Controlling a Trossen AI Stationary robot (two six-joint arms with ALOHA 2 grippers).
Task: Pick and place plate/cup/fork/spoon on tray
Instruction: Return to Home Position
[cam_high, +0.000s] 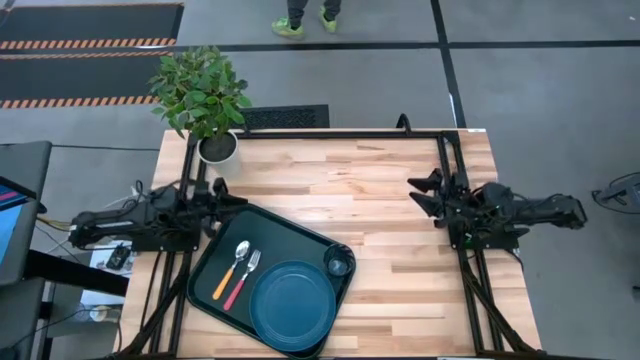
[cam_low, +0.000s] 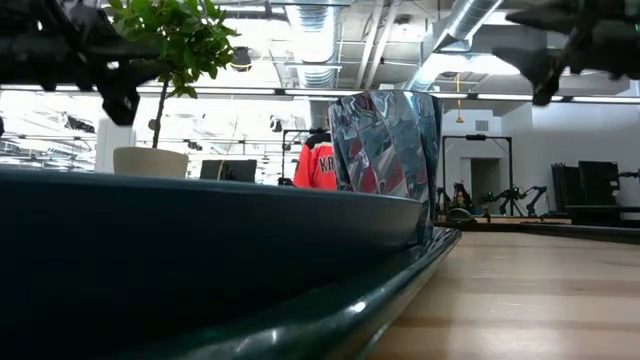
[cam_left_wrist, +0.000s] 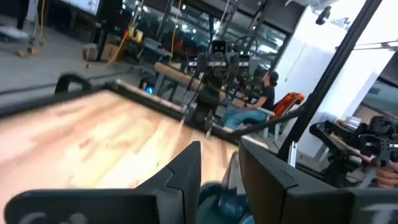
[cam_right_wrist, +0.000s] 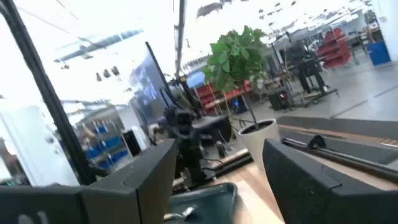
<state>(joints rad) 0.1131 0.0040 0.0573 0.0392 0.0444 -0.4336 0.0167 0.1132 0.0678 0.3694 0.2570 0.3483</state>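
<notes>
The dark-green tray (cam_high: 215, 262) lies at the table's near left, turned askew. On it rest the dark-blue plate (cam_high: 293, 305), the small cup (cam_high: 338, 264) at its far right corner, the orange-handled spoon (cam_high: 229, 270) and the pink-red-handled fork (cam_high: 243, 278), side by side left of the plate. In the low view the plate's rim (cam_low: 200, 215) fills the foreground and the cup (cam_low: 385, 150) stands upright behind it. My left gripper (cam_high: 240, 200) is open and empty just beyond the tray's far left edge. My right gripper (cam_high: 415, 193) is open and empty at the right.
A white plant pot (cam_high: 218, 148) with a green plant stands at the table's far left corner. Bare wood stretches between the two arms and right of the tray (cam_high: 400, 280). A person's feet (cam_high: 305, 22) show beyond the far edge.
</notes>
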